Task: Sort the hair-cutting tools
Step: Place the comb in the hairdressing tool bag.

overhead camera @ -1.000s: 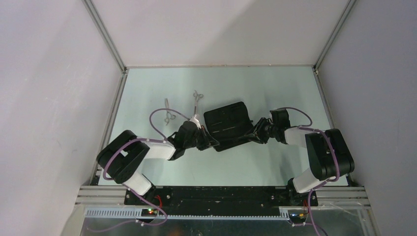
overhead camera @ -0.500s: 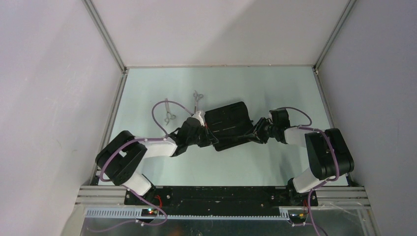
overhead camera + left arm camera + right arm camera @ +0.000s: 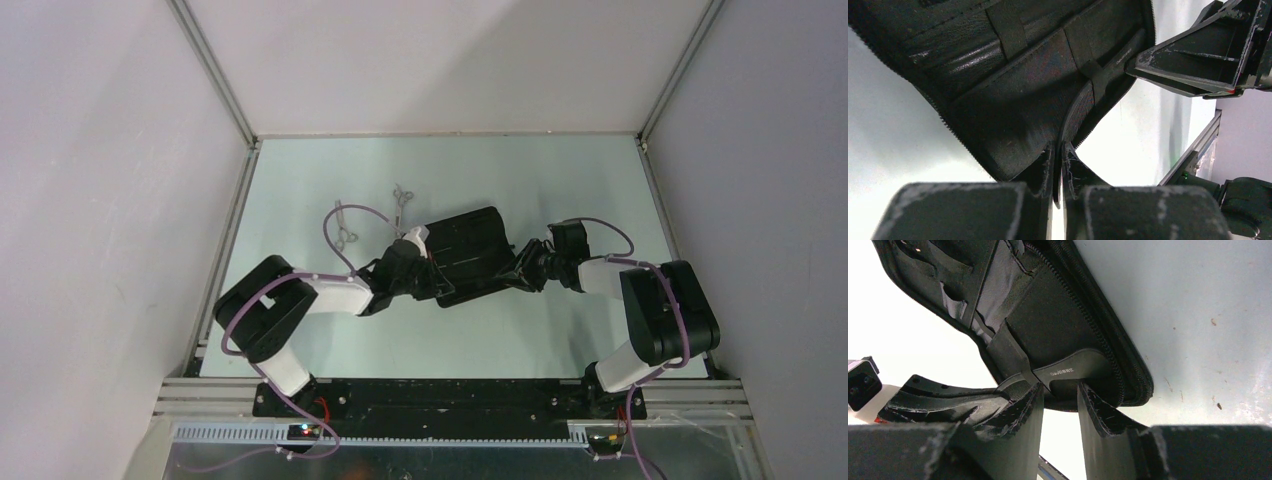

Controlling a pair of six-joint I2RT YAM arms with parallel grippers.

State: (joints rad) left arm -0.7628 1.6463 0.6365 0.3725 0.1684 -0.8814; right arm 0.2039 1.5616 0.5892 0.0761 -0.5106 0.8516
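Held open flat on the table is the black pouch (image 3: pixel 465 245). My left gripper (image 3: pixel 1058 150) is shut on the narrow black comb (image 3: pixel 1079 112), whose far end lies under a pouch strap (image 3: pixel 1096 75). At the pouch's right corner my right gripper (image 3: pixel 1058 387) is part open over the pouch edge (image 3: pixel 1120 380), beside the comb's printed end (image 3: pixel 1065 372). Two silver scissors (image 3: pixel 343 226) (image 3: pixel 402 200) lie on the table left of the pouch. In the top view the left gripper (image 3: pixel 437 280) sits at the pouch's near-left edge and the right gripper (image 3: pixel 517 272) at its near-right edge.
The pale green table (image 3: pixel 560 180) is walled by an aluminium frame (image 3: pixel 212 70) and grey panels. A purple cable (image 3: pixel 345 215) loops from the left arm over the nearer scissors. The right gripper's fingers (image 3: pixel 1193 57) show close to the comb's far end.
My left arm has moved right and forward with the comb, pushing it further along the pouch. The right arm and the scissors have stayed still.
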